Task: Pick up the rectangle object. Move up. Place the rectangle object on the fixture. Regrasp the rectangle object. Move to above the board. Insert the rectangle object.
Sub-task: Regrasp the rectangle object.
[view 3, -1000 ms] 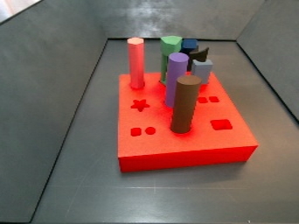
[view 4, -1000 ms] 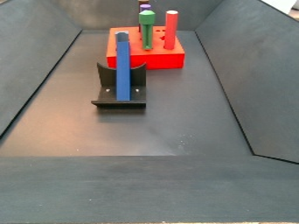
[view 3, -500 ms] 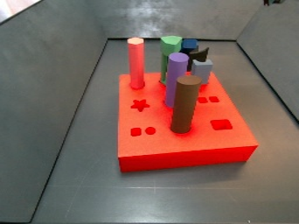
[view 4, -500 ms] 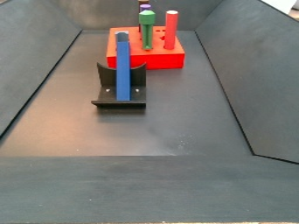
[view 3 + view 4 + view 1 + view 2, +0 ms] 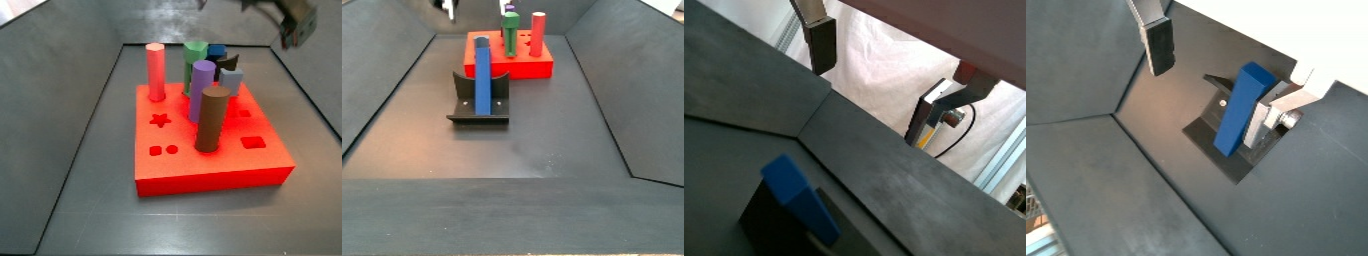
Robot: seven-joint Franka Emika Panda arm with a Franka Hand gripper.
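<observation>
Rectangle object (image 5: 481,76) stands upright on the fixture (image 5: 480,110), leaning against the fixture's upright back; I see the same dark blue bar (image 5: 1240,110) on the dark bracket (image 5: 1227,140) in a wrist view. Nothing grips it.

I note the gripper (image 5: 1227,65) high above the bin floor, clear of the bar. In that wrist view one finger (image 5: 1157,42) and the opposite finger (image 5: 1300,97) stand well apart, with the bar's upper end showing between them but below, untouched. I judge the jaws wide open and empty. In a side view only a small part of the gripper (image 5: 445,8) shows at the upper edge, over the far left part of the bin.

The board (image 5: 528,63) sits near the bin's far wall, just behind the fixture. In a side view the red slab (image 5: 214,150) bears a pink peg (image 5: 156,72), a green peg (image 5: 195,55), a purple round peg (image 5: 202,85) and a brown peg (image 5: 213,118). A star hole (image 5: 160,120) is open in its middle row and a rectangular hole (image 5: 253,143) near its front edge.
</observation>
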